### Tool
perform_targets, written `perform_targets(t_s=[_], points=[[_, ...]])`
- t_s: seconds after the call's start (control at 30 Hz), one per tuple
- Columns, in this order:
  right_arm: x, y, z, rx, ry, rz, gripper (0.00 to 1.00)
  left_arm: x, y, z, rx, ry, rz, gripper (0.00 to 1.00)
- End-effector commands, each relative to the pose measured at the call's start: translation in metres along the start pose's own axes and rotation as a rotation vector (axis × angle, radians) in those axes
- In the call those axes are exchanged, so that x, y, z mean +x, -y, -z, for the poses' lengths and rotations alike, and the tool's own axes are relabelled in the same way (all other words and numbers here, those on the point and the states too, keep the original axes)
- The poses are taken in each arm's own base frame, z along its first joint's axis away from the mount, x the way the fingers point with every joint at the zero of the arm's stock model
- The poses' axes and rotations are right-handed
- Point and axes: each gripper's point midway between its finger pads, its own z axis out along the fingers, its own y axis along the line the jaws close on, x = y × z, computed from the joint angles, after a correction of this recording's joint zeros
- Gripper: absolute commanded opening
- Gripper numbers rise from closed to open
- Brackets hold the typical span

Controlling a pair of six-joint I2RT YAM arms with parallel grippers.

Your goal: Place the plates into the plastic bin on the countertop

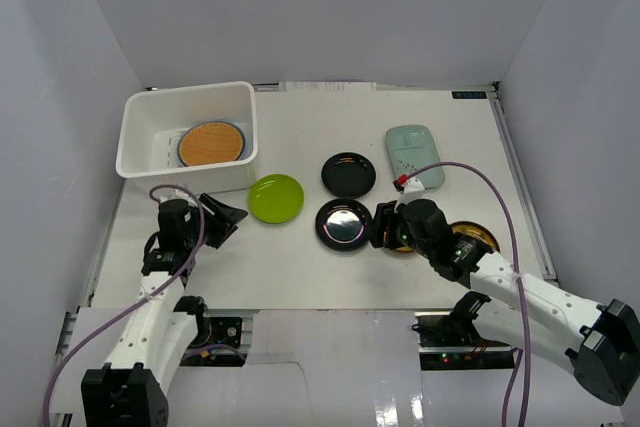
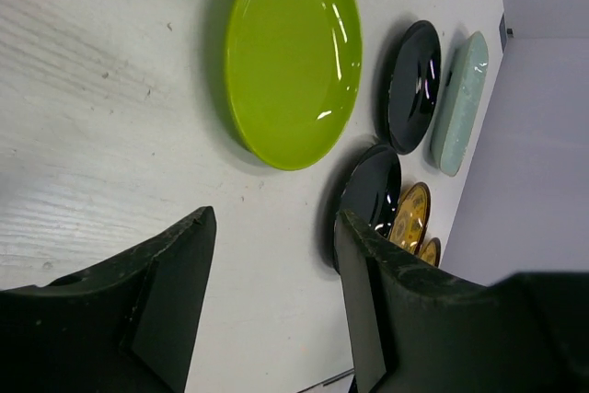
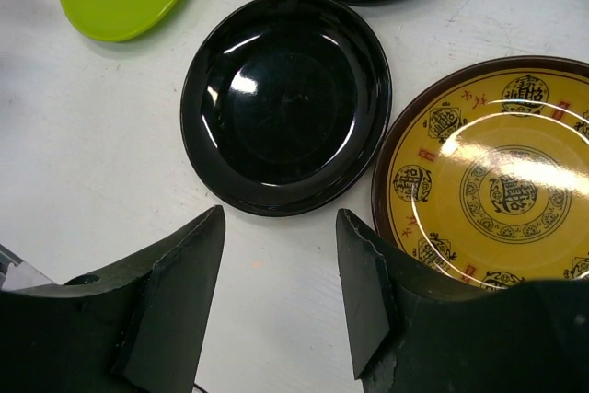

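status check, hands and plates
Left hand open beside lime green plate. Right hand open beside near black plate. Wicker plate in plastic bin. Nothing in the way.

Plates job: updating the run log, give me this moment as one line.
plastic bin: wicker plate inside | left gripper: open, empty, near lime green plate | right gripper: open, empty, near black plate and gold plate

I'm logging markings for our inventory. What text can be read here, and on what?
Nothing reads clearly.
Gold plate: black seal-style characters and small red marks, too stylised to quote.
Bin floor: faint print, blurred.
Dark label at far edge of table: too small.
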Motion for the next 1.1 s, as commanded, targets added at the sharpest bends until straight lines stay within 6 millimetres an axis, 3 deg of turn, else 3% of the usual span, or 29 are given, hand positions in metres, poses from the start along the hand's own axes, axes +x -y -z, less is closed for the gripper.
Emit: perform_targets(t_s=[0.0,0.1,0.3,0.43,0.7,0.93,1.07], points=[[-0.009,-0.005,-0.004,-0.023,0.042,-0.017,0.57,0.001,0.003,-0.015,0.047,0.039,0.052,0.65],[-0.009,-0.005,-0.004,-0.024,0.044,-0.020,0.57,0.013,-0.008,-0.031,0.042,0.019,0.106,0.63],[-0.004,-0.001,-0.004,-0.013,0.040,-0.025,0.57,0.011,-0.013,-0.052,0.010,0.038,0.110,0.60],[0.002,0.001,-0.005,-0.010,0.028,-0.038,0.57,0.006,-0.015,-0.061,-0.002,0.072,0.109,0.57],[0.006,-0.002,-0.007,-0.034,0.037,-0.081,0.57,0.013,-0.026,-0.079,-0.053,0.074,0.100,0.51],[0.017,0.016,-0.006,0.045,0.050,-0.165,0.57,0.015,-0.027,-0.093,-0.090,0.075,0.056,0.44],[0.038,0.028,-0.004,0.082,0.031,-0.261,0.68,0.014,-0.031,-0.097,-0.109,0.085,0.043,0.37]])
